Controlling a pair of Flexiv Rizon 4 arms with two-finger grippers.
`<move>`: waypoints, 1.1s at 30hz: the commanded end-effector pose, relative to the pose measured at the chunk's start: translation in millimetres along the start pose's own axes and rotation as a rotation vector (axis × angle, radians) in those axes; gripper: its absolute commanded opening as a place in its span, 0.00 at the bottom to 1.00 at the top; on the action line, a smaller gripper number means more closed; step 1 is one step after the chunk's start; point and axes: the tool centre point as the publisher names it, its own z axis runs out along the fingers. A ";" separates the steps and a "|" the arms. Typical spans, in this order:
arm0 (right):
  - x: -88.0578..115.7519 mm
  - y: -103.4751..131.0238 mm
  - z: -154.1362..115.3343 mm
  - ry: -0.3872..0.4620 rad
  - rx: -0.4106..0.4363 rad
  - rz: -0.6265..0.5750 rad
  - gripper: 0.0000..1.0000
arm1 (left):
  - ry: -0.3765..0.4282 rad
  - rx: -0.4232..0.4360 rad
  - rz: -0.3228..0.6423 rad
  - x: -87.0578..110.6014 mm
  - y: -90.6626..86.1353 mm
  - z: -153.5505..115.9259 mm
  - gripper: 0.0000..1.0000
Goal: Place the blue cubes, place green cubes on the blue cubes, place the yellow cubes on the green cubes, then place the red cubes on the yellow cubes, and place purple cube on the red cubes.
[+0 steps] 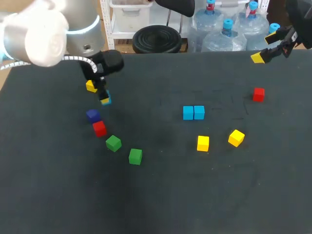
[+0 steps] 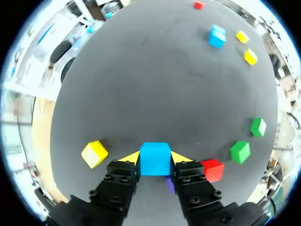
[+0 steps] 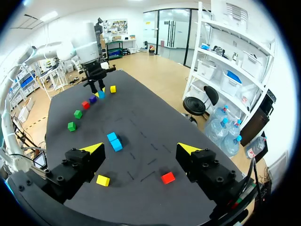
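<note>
Blue tier incomplete. Two blue cubes (image 1: 193, 112) sit touching side by side, right of the middle of the surface (image 1: 161, 204), with nothing stacked on them. A third blue cube (image 2: 155, 155) is pinched between the jaws of the left gripper (image 2: 155, 162) at the far left. It is clear of the surface. In my judgement it has yet to join the pair.

Outstanding items, all lying singly:
- first green cube (image 1: 113, 143) and second green cube (image 1: 135, 156), near left;
- purple cube (image 1: 93, 115) and first red cube (image 1: 99, 128), close together just nearer than the left gripper;
- first yellow cube (image 1: 90, 86), beside that gripper;
- second yellow cube (image 1: 203, 143) and third yellow cube (image 1: 236, 137), nearer than the blue pair;
- second red cube (image 1: 258, 94), far right.

Right gripper (image 3: 141, 148) hangs at the far right, jaws spread and empty. Green, yellow, red and purple tiers not started.
</note>
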 end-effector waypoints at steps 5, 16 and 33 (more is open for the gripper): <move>0.2 0.6 -0.5 0.000 0.001 0.000 1.00 | 0.010 -0.020 0.154 -36.7 -38.6 -23.7 0.00; 0.2 0.6 -0.5 0.000 0.001 0.000 1.00 | 0.001 0.046 0.273 -89.1 -73.7 -11.8 0.00; 0.2 0.6 -0.5 0.000 0.001 0.000 1.00 | 0.011 0.103 0.345 -157.5 -93.0 1.3 0.00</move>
